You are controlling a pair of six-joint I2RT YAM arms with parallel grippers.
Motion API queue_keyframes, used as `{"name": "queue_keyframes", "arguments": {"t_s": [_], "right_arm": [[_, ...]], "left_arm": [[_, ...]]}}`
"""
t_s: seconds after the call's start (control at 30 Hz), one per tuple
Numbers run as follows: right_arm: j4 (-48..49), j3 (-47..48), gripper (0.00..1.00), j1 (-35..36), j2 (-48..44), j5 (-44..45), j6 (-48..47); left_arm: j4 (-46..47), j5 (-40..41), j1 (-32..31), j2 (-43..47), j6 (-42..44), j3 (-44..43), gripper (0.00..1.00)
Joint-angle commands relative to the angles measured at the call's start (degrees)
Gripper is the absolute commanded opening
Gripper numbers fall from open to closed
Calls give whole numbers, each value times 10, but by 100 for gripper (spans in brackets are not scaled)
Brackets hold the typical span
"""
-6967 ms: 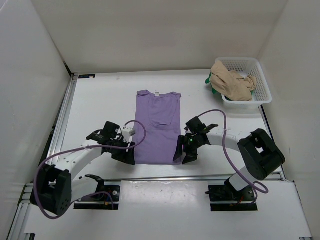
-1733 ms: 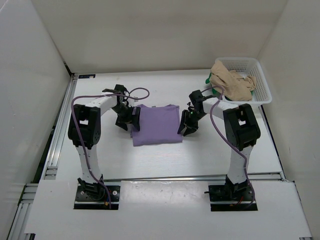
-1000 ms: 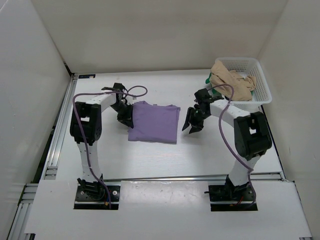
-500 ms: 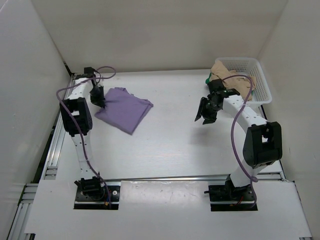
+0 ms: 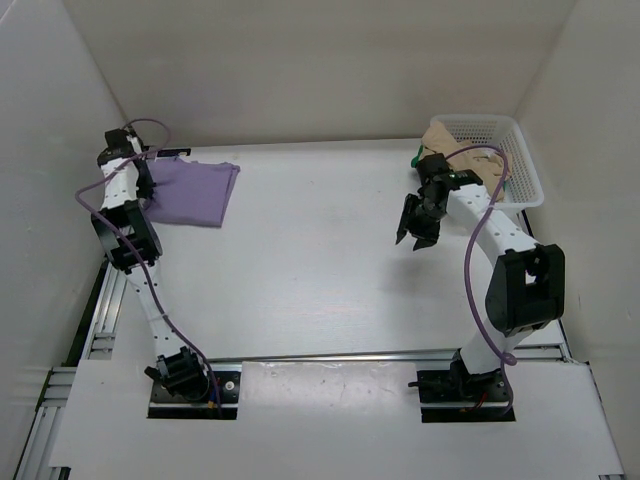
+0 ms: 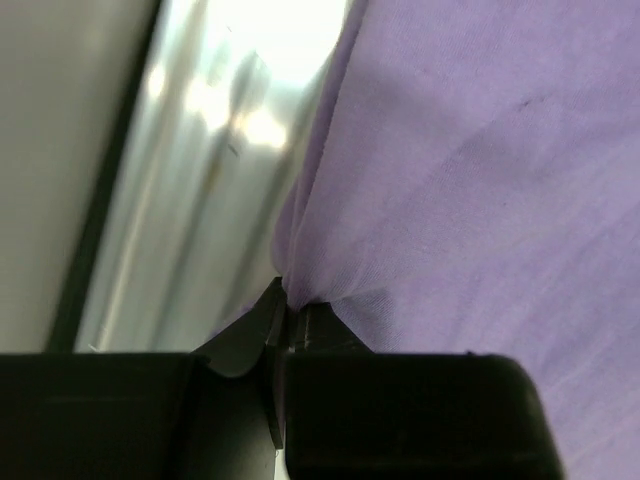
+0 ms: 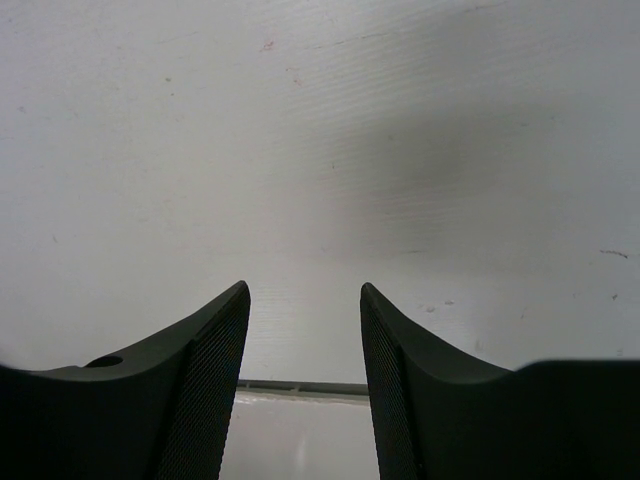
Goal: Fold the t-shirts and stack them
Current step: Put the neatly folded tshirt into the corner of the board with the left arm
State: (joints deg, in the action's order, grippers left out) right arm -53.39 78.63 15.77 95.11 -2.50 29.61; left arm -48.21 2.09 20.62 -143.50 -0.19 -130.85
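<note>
Risk: the folded lavender t-shirt (image 5: 190, 193), at the far-left corner of the worktop (image 5: 320, 290), could be pulled over the metal edge rail (image 6: 190, 170) or unfolded, its hem being pinched in the closed left claw (image 6: 290, 318). The right claw (image 7: 305, 300) is held apart over bare surface. White walls (image 5: 300, 70) enclose the white worktop. A tan t-shirt (image 5: 462, 168) and a green t-shirt (image 5: 418, 158) lie in the mesh basket (image 5: 527, 175).

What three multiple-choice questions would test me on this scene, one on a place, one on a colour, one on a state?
1. Where on the table is the purple shirt? A centre B far-left corner C near edge
2. Which colour is the top shirt in the basket? A red B black C tan
3. The right fingers are: A open and empty B shut on cloth C out of view
Answers: B, it lies at the far-left corner; C, tan cloth fills the basket; A, bare table shows between them.
</note>
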Motion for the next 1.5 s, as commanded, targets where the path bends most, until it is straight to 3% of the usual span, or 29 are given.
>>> {"name": "queue_keyframes", "arguments": {"t_s": [0.0, 0.2, 0.43, 0.47, 0.5, 0.53, 0.6, 0.67, 0.77, 0.97, 1.0, 1.1, 1.17, 1.3, 1.47], "right_arm": [[-36, 38, 53, -1, 2, 27, 0], [-48, 43, 53, -1, 2, 33, 0], [-59, 43, 53, -1, 2, 38, 0], [-59, 43, 53, -1, 2, 38, 0], [-59, 38, 53, -1, -4, 38, 0], [-59, 38, 53, -1, -4, 38, 0], [-52, 20, 53, -1, -4, 38, 0], [-44, 10, 53, -1, -10, 32, 0], [-30, -5, 53, -1, -10, 20, 0], [-18, -16, 53, 4, -10, 14, 0], [-18, -16, 53, 4, -10, 14, 0], [-18, -28, 54, 4, -15, 21, 0], [-18, -28, 54, 4, -15, 21, 0], [-13, -28, 54, 4, -15, 21, 0], [-13, -28, 54, 4, -10, 21, 0]], "left_arm": [[41, 17, 8, -12, 2, -52, 10], [65, 27, 14, -27, 2, -83, 10], [65, -7, 25, 7, 2, -26, 10], [65, 0, 25, 14, 2, -20, 16], [65, 23, 25, 21, 2, -20, 53], [65, 36, 25, 37, 2, -20, 68], [70, 66, 25, 53, 2, -44, 77], [75, 123, 7, 79, 2, -57, 100], [108, 195, -26, 114, 2, -36, 100], [120, 161, -88, 140, 2, 29, 96], [120, 141, -99, 146, 2, 48, 93], [120, 102, -115, 133, 2, 61, 61], [120, 142, -123, 121, 2, 75, 40], [115, 124, -123, 121, 2, 111, 33], [115, 119, -123, 121, 2, 138, 33]]}}
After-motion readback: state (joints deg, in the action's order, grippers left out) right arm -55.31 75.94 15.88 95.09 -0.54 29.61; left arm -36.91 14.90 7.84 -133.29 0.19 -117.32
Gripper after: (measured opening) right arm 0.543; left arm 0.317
